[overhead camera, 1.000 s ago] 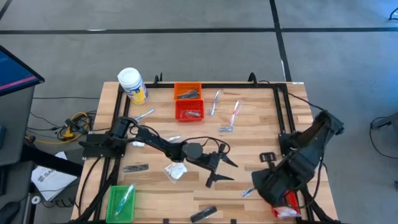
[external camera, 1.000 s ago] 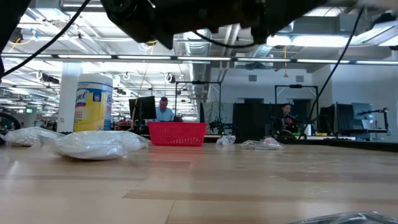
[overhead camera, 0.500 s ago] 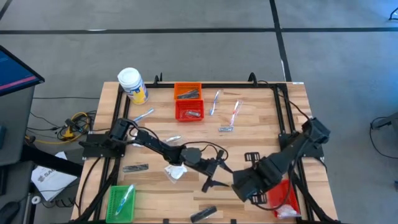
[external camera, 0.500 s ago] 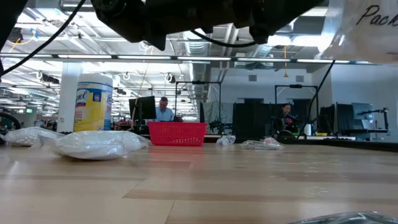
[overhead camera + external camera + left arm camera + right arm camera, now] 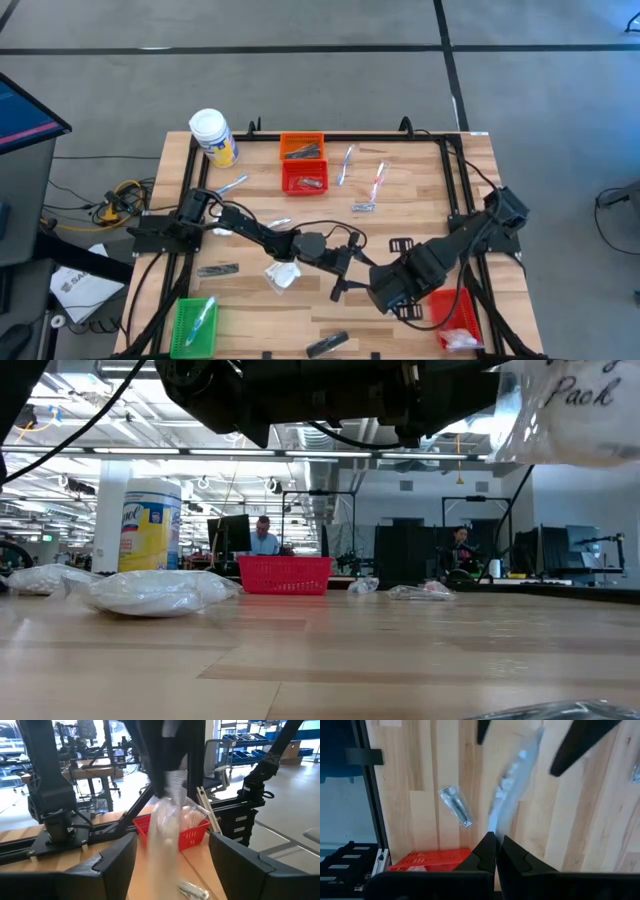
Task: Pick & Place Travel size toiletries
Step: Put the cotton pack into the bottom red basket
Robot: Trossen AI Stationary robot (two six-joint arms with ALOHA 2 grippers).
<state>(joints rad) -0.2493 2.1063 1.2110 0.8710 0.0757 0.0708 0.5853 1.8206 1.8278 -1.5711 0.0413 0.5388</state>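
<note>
A clear plastic packet [image 5: 167, 827] with something white inside hangs above the middle of the table, and my right gripper [image 5: 495, 836] is shut on it. The low view shows it at top right [image 5: 570, 410]. My left gripper [image 5: 171, 840] reaches in level from the table's left and is open; its fingers stand on either side of the hanging packet without touching it. In the high view the left gripper [image 5: 352, 277] shows beside the right wrist [image 5: 388, 288], which hides the right gripper's own fingers. A foil sachet [image 5: 455, 806] lies flat on the wood below. My right gripper pinches the packet's upper end [image 5: 493, 824] between its two fingers, coming from above and pointing down. The packet hangs below the fingers, a little slanted, clear of the table.
A red basket [image 5: 455, 318] stands at the near right corner. A green basket [image 5: 195, 325] is at the near left, and an orange [image 5: 301, 147] and a red basket [image 5: 305, 177] at the far middle. White packets [image 5: 282, 275], a white jar [image 5: 212, 135] and scattered small items lie around.
My right gripper has carried the packet from above the near right red basket toward the table's left and a little down, to between my left gripper's fingers. It has stayed shut and the packet still hangs clear.
</note>
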